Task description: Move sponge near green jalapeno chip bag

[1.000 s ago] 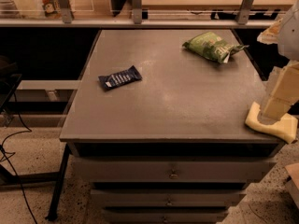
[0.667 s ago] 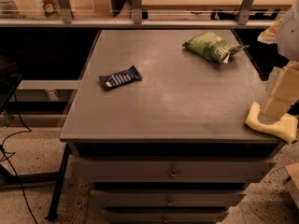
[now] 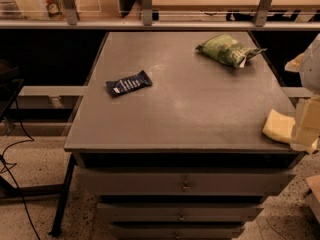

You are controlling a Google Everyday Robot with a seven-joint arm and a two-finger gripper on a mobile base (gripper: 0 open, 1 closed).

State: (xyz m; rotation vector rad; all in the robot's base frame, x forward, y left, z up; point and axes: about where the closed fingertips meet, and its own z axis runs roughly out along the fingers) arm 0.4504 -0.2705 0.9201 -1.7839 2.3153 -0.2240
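The pale yellow sponge [image 3: 276, 126] lies flat at the table's front right corner. My gripper [image 3: 306, 126] comes in from the right edge of the camera view and hangs above the sponge's right part, covering it. The green jalapeno chip bag [image 3: 226, 49] lies at the back right of the table, wrinkled, with its whitish end pointing right. It is well apart from the sponge, about half a table depth further back.
A small dark blue wrapper [image 3: 128, 83] lies left of the table's middle. The grey table [image 3: 180, 109] has drawers [image 3: 186, 185] below its front edge. A shelf rail with posts [image 3: 146, 6] runs behind it. Cables lie on the floor at the left [image 3: 12, 169].
My gripper has shifted slightly down and to the right over the sponge. The sponge, bag and wrapper have not moved.
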